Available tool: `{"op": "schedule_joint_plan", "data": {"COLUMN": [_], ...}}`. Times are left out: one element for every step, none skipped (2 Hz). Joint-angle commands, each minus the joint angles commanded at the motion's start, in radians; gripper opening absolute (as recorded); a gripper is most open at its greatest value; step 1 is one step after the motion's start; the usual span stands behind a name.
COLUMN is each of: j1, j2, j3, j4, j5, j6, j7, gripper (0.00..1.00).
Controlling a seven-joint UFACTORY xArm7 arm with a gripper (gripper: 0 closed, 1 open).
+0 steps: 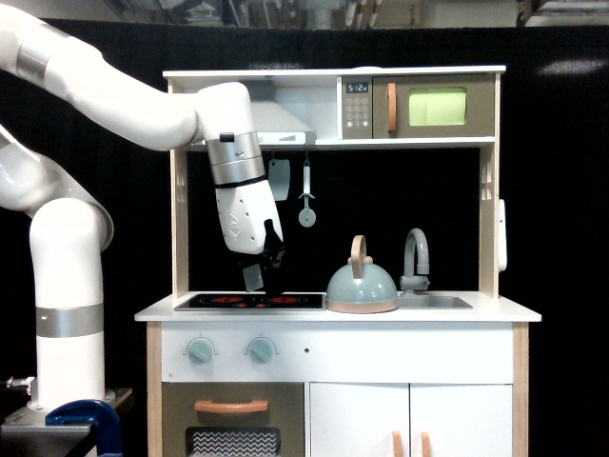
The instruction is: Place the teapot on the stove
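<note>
Toy kitchen front: two teal knobs (230, 350) sit below the countertop (495, 311). On it lies the black stove (249, 301) with faint red rings. The gripper (264, 278) hangs tilted just above the stove, holding nothing (how far its jaws are parted cannot be told). The teapot (362, 285) stands upright between stove and sink (436, 302). Behind, a faucet (415, 257).

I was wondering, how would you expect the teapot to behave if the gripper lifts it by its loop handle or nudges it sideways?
The teapot looks rigid, so it probably won't flex. Its wide tan base suggests it would slide rather than tip when nudged. The narrow upright handle seems graspable, though held there the pot might swing. The smooth dome looks slippery for the fingers.
</note>
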Motion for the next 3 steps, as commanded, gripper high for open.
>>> {"op": "schedule_joint_plan", "data": {"j1": [0.320, 0.463, 0.465], "j2": [0.220, 0.561, 0.646], "j3": [-0.228, -0.444, -0.453], "j4": [0.251, 0.551, 0.586], "j5": [0.237, 0.432, 0.543], "j6": [0.055, 0.244, 0.334], "j7": [-0.418, -0.787, -0.978], "gripper": [1.00, 1.00, 1.00]}}
